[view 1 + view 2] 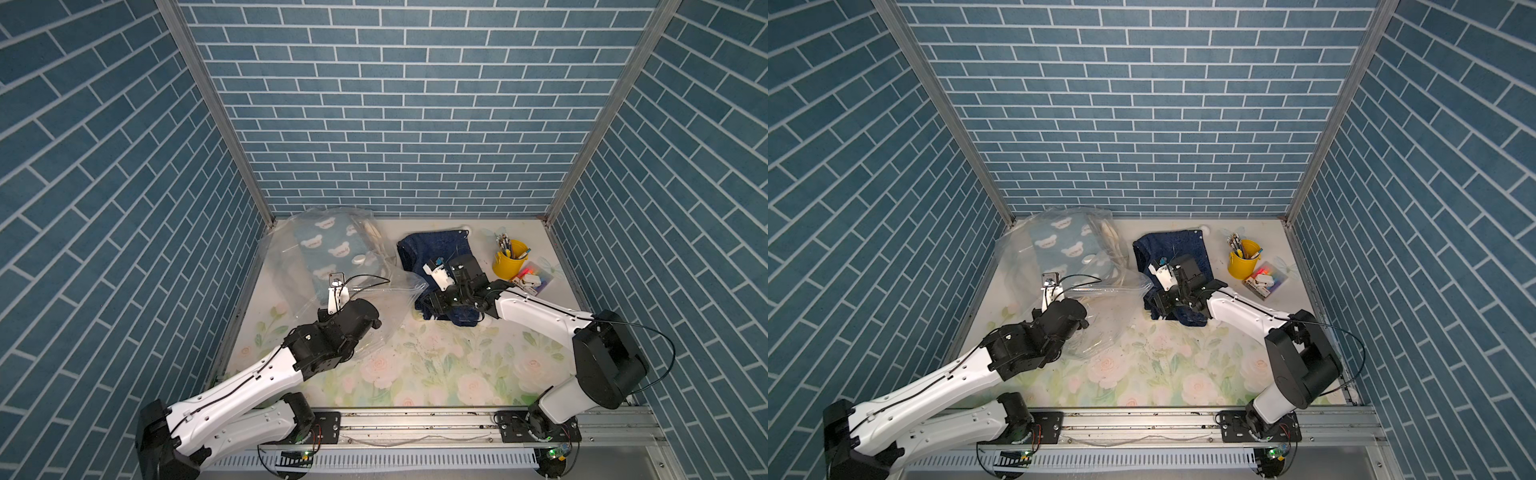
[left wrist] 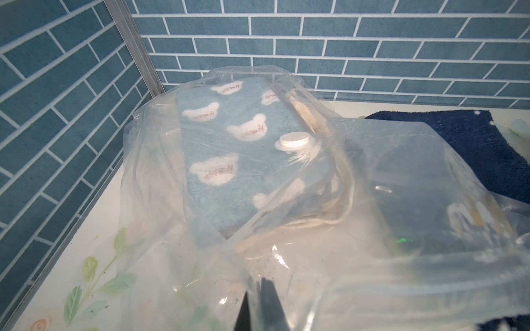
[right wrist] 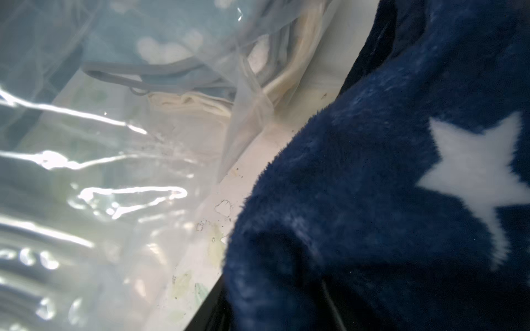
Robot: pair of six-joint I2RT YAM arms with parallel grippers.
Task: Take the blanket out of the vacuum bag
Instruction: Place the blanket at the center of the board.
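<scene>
Enclosing a bear-print blanket (image 1: 328, 245) at far left, the clear, crinkled vacuum bag (image 1: 282, 257) is clamped by the left pincer (image 2: 259, 303); the right pincer is about half open.

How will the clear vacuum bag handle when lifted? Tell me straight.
Likely floppy: the vacuum bag lies in crinkled folds, so it would sag rather than hold shape. Probably slippery, given its glossy glare. The bear-print blanket inside would likely weight one end.
</scene>
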